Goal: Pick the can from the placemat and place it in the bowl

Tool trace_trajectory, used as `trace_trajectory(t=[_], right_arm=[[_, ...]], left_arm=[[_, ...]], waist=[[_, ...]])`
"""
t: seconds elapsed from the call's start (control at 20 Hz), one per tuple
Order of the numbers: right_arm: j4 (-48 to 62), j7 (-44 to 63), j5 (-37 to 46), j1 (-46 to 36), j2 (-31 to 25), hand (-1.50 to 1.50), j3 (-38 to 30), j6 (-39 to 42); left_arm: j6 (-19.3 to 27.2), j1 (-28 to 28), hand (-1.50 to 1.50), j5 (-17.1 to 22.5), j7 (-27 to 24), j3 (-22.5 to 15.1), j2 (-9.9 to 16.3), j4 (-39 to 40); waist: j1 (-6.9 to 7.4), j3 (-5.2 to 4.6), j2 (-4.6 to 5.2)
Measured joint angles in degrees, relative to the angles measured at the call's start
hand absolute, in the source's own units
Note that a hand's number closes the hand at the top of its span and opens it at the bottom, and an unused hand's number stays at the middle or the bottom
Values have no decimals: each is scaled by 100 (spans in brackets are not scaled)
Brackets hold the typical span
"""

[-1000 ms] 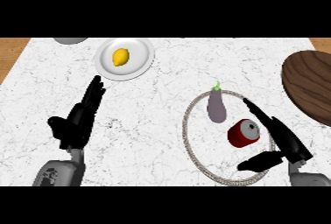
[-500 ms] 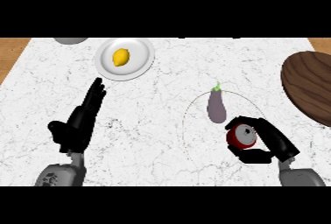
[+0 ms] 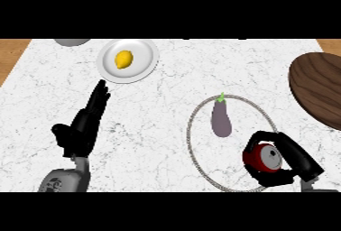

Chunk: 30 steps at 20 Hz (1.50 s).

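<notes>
Between right fingers and thumb: short red cylindrical can with a silver metal lid (image 3: 265, 157), roughly upright, lid turned up toward the head view
Right hand (image 3: 293, 158): black fingers curled over the can's far side, thumb hooked under its near side, pinching it
Under the curled fingers: round pale placemat with a grey braided rim (image 3: 191, 135), can low over it or touching it, cannot tell which
Just beyond the right fingertips: small purple eggplant with a green stem (image 3: 221, 119), on the same placemat, apart from the can
Far past the right fingers, up and to the right: dark brown wooden bowl (image 3: 318, 88), holding nothing that shows
Left hand (image 3: 83, 127): resting at lower left, fingers straight and pressed together, pointing up, holding nothing
Beyond the left fingertips: white round plate (image 3: 148, 63) bearing a yellow lemon (image 3: 123, 59)
Done, by judgement: grasp closed on the can
Left to do: lift off the placemat, carry to the bowl, release inside
Hidden or cut off: bowl's right part beyond the edge; can's underside behind the thumb; placemat's near rim partly behind the right hand; grey rounded thing (image 3: 72, 41) at the top edge, too cropped to name
</notes>
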Motion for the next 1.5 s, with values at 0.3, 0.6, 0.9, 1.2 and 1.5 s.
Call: trace_trajectory(t=[0.3, 0.6, 0.9, 1.2, 1.5], right_arm=[[-652, -265, -598, 557, -177, 150, -536, 312], [-1636, -821, -1187, 1031, -89, 150, -1018, 267], [-3192, -268, -1550, 1120, -95, 150, -1540, 76], [-4184, 1306, -2016, 574, -490, 150, -2179, 11], [-4003, 2758, -2342, -694, -1047, 150, -2459, -179]], left_arm=[[-124, -121, 0, 95, 36, 165, 91, 59], [-130, -139, 0, 101, -63, 224, 80, 195], [-66, -135, 0, 8, 4, 133, 8, 126], [-146, -141, 0, 53, 35, 175, 55, 75], [-141, -43, 0, -10, 38, 86, -19, 25]], waist=[[-23, 12, 12], [-63, 13, 6], [-65, 9, 1], [-16, 7, 10], [32, 10, 20]])
